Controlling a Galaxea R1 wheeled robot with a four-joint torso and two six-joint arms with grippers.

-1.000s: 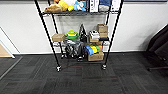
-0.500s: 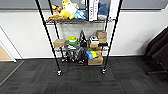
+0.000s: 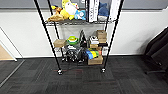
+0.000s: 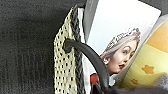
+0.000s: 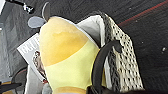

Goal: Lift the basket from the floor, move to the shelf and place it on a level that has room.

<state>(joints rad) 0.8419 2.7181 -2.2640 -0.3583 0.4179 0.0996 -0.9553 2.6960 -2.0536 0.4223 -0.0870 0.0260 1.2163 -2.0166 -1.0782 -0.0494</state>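
Note:
The shelf (image 3: 47, 37), a black wire rack on casters, stands straight ahead against the white wall; its posts run past the picture's upper edge. Both tiers in view are crowded: plush toys and books above, boxes and toys below. The cream woven basket (image 4: 62, 62) hangs over the dark carpet floor (image 3: 82, 82). One dark loop handle (image 4: 90, 57) runs taut into my left gripper (image 4: 105, 90). The other handle (image 5: 100, 65) on the basket (image 5: 122, 62) runs into my right gripper (image 5: 97, 90). Inside lie a yellow plush (image 5: 67, 55) and a magazine (image 4: 117, 37).
A dark chair or bag (image 3: 157, 52) leans at the right by the wall. Tan wooden flooring (image 3: 5, 53) begins at the far left behind a metal strip. A red tape line (image 3: 67, 70) marks the carpet between the rack's front casters.
The camera has not come closer to the shelf: the rack looks about the same size and more of its upper tier has come into view at the top of the picture.

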